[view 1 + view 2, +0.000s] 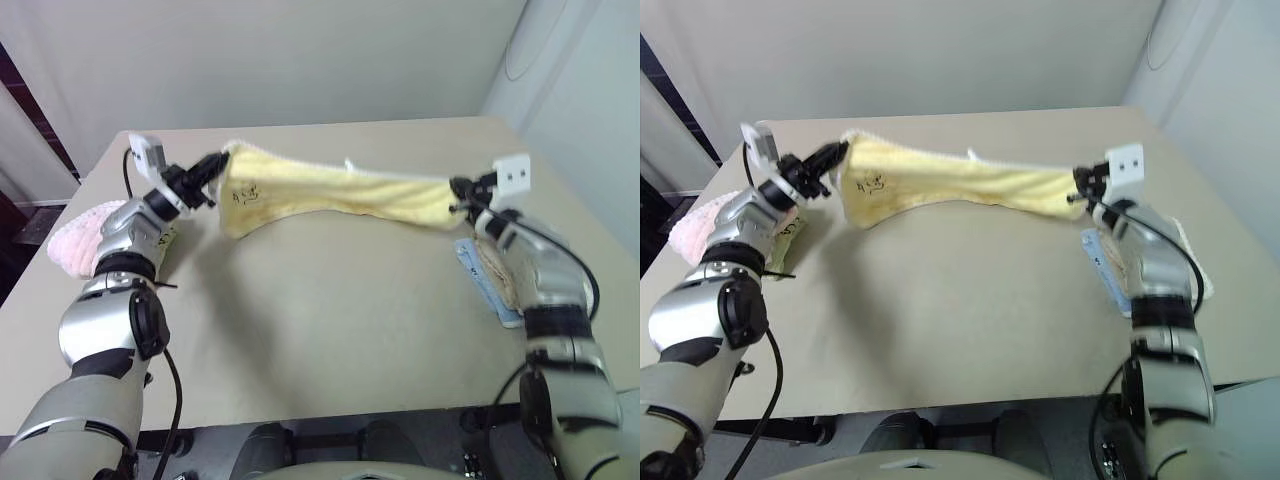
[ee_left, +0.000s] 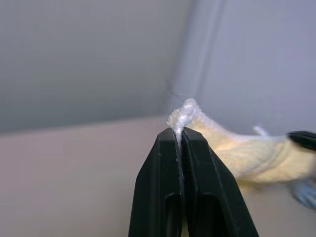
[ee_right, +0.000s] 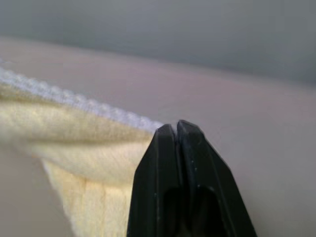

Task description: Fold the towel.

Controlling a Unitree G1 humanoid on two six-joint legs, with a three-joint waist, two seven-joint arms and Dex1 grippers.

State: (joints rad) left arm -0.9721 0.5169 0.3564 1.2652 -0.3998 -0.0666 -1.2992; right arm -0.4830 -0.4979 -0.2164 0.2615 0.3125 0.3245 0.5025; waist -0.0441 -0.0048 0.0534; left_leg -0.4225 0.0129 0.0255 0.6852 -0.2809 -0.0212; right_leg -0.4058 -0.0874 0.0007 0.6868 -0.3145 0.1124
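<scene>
The towel (image 1: 330, 195) hangs in the air over the tan table (image 1: 330, 330), pulled out long between the two arms. The left gripper (image 1: 212, 165) pinches one end tight, and the right gripper (image 1: 462, 190) pinches the other end tight — both are squeezed closed on the cloth. The middle of the towel sags a little and bunches up toward the right end.

The head views show things the wrist views miss: a pink fluffy cloth (image 1: 78, 240) at the table's left edge, behind the left arm, and a beige towel (image 1: 1185, 255) lying under the right arm, beside a blue and white thing.

The left wrist view shows the whitish hem poking out right at the black fingers (image 2: 163, 192). The right wrist view shows the towel's bumpy white edge running up to that gripper's fingers (image 3: 168, 182) — the yellow cloth hangs down beside them.
</scene>
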